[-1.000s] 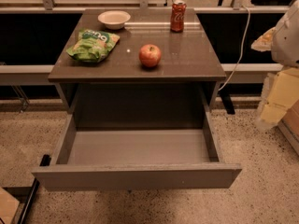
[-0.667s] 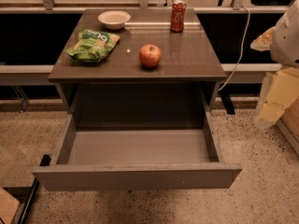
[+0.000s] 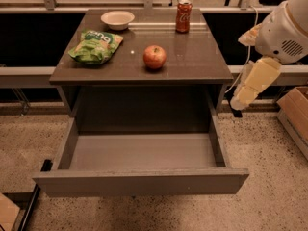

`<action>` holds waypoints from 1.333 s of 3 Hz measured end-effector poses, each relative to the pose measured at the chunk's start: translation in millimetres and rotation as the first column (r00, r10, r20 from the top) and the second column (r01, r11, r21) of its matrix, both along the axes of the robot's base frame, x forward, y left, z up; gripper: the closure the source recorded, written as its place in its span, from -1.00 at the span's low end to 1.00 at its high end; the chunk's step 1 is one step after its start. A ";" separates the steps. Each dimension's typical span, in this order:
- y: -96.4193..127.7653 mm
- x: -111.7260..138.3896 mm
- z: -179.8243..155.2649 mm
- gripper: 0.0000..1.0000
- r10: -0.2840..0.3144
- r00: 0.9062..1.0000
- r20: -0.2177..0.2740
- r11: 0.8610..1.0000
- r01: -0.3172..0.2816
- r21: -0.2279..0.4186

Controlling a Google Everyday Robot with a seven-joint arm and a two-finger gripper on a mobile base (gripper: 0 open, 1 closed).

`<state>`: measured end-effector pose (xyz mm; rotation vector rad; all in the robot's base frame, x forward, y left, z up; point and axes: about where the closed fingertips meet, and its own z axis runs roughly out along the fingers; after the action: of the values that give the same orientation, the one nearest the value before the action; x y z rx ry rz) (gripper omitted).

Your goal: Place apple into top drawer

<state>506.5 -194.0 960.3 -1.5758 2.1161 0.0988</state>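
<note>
The apple [image 3: 154, 57] sits on the cabinet top [image 3: 197, 57], about midway across and toward the front edge, apart from the green chip bag [image 3: 95, 46] on its left, the bowl [image 3: 117, 19] behind that and the soda can [image 3: 183, 9] at the back. We judge it firm and fairly weighty for its size, with a smooth skin that could slip, and being round it may roll if nudged. We would therefore take it across its widest girth, squeezing enough to hold without bruising. The top looks polished and reflective, so it offers little friction against a sideways push. The gripper [image 3: 252, 83] hangs off the cabinet's right side, beyond the edge and well apart from the apple. It is spread wide open, and we see nothing in it. Below, the top drawer [image 3: 142, 150] stands pulled out toward us, its 1 wide grey floor exposed. Around it lie speckled flooring [image 3: 269, 148] and a cardboard box [image 3: 296, 112] at the right.
</note>
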 end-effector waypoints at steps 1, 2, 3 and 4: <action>0.1 0.1 -0.1 -1.00 0.000 1.000 0.000 1.000 0.000 0.000; 13.9 12.2 -13.5 -1.00 -0.042 0.999 -0.020 0.997 0.043 0.069; 44.7 51.1 -36.7 -1.00 -0.124 0.991 -0.050 0.975 0.131 0.177; 67.2 85.3 -51.5 -1.00 -0.163 0.985 -0.065 0.954 0.174 0.244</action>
<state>591.7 -126.7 908.8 -1.2542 2.1660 0.3314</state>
